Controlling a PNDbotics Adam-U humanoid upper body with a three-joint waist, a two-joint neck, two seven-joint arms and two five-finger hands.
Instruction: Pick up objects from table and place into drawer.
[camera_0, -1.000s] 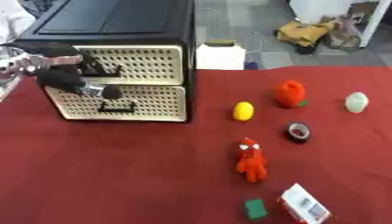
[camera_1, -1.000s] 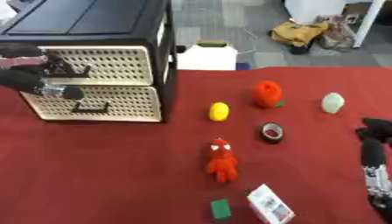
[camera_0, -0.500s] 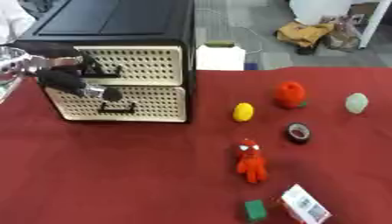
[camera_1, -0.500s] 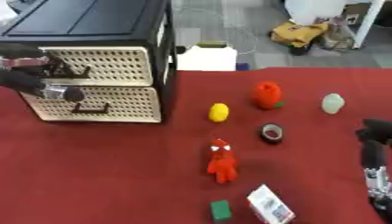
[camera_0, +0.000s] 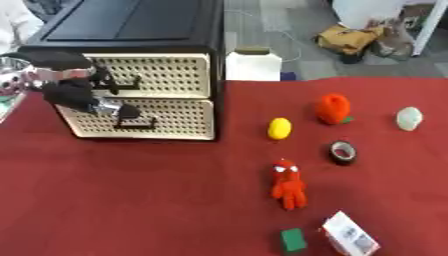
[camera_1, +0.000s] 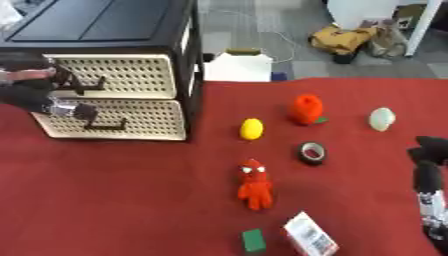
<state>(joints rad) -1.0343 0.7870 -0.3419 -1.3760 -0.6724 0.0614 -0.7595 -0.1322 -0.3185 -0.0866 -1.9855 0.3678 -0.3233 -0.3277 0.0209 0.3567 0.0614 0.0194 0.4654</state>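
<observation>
A black cabinet (camera_0: 144, 30) with two cream perforated drawers stands at the back left; the top drawer (camera_0: 166, 75) and the bottom drawer (camera_0: 171, 120) both look closed. My left hand (camera_0: 72, 90) is at the drawer fronts, its fingers curled at the left end of the top drawer's handle (camera_0: 122, 85). On the red cloth lie a yellow lemon (camera_0: 279, 128), an orange-red fruit (camera_0: 333, 108), a pale green egg shape (camera_0: 409, 118), a dark tape roll (camera_0: 343, 152), a red figure toy (camera_0: 288, 184), a green block (camera_0: 293, 239) and a small white box (camera_0: 350, 240). My right hand (camera_1: 429, 170) rests open at the lower right, fingers up.
A white box (camera_0: 254, 65) stands on the floor just behind the table's far edge. Bags lie on the floor further back. The red cloth (camera_0: 131, 200) stretches bare in front of the cabinet.
</observation>
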